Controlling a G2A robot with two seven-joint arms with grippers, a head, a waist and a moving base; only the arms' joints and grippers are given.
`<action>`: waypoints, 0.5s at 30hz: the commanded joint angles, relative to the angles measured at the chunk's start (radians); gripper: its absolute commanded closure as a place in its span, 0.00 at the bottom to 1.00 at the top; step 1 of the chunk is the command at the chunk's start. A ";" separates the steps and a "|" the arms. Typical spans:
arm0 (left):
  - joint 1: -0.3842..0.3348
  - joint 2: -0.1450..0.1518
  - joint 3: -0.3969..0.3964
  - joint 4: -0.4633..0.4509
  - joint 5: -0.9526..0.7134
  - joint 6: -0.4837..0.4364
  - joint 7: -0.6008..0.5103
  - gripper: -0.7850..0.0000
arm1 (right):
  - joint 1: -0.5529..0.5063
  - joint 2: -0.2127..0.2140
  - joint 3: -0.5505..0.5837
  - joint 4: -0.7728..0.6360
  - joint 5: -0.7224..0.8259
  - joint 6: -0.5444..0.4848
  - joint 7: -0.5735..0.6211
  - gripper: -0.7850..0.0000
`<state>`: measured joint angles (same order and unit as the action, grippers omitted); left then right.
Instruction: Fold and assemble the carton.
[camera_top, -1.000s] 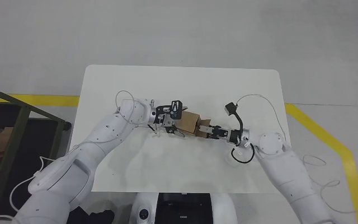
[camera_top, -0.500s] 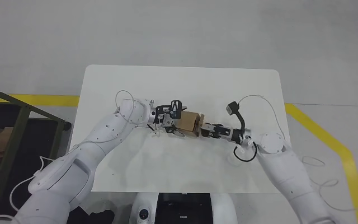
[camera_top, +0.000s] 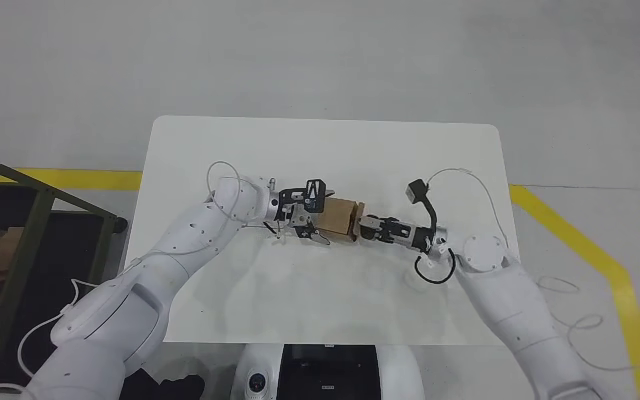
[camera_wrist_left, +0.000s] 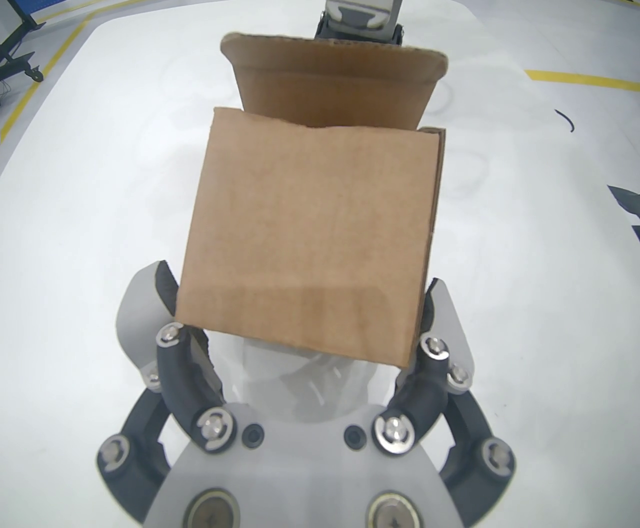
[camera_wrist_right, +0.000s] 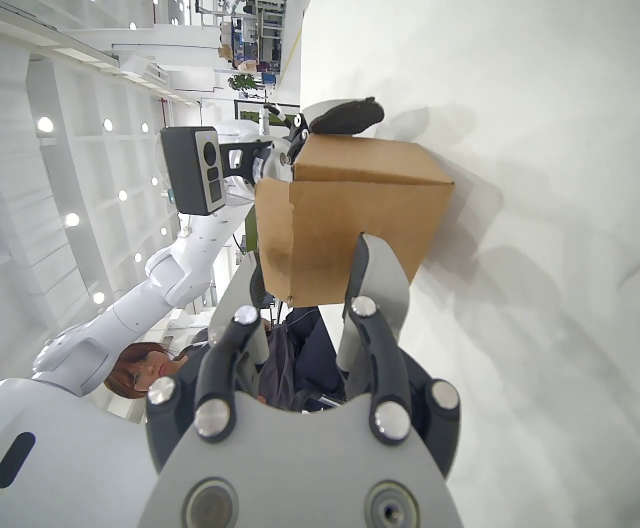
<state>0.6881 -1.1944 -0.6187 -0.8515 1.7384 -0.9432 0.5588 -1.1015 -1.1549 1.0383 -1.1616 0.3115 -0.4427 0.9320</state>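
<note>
While the left gripper (camera_wrist_left: 300, 300) stands open around the near end of the cardboard carton (camera_wrist_left: 310, 235), one finger (camera_wrist_left: 167, 292) at each side wall, the box lies at the middle of the white table (camera_top: 220, 160). Its long axis runs straight away from that gripper toward the other arm. Whether it rests on the tabletop or hangs just above it cannot be told. The body is already squared up into a tube. At its far end a round-cornered end flap (camera_wrist_left: 332, 80) stands up, not yet folded in.

Just beyond that flap sits the right gripper (camera_wrist_right: 307, 250), facing the carton head-on along the same axis. Its fingers are part open, not pinching. One finger (camera_wrist_right: 380, 270) lies across the open end's face and the other sits outside the edge of a side flap (camera_wrist_right: 275, 235) that juts toward it. So the carton sits between the two arms, left open around it and right working. The next move likely turns on this end-on line. The right gripper is the one placed to press the far flaps inward, toward the left gripper.

Compared with a second ago, the right gripper has drawn back a little from the carton. The stretch of flap that showed between them in the top view has shortened. The left gripper and the carton body have kept their place.
</note>
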 joint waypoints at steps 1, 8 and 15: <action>0.000 0.000 0.000 -0.001 0.001 0.002 -0.001 0.00 | -0.002 0.001 0.003 -0.001 -0.004 0.001 -0.003 0.62; 0.000 0.000 0.000 -0.004 0.001 0.002 -0.006 0.00 | -0.010 0.005 0.013 -0.019 -0.070 0.029 -0.056 0.65; 0.000 0.000 -0.001 -0.010 0.001 0.001 -0.011 0.00 | -0.028 0.012 0.027 -0.059 -0.144 0.068 -0.113 0.68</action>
<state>0.6883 -1.1942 -0.6192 -0.8609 1.7397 -0.9420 0.5474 -1.1279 -1.1440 1.0642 -1.2161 0.1758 -0.3798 0.8253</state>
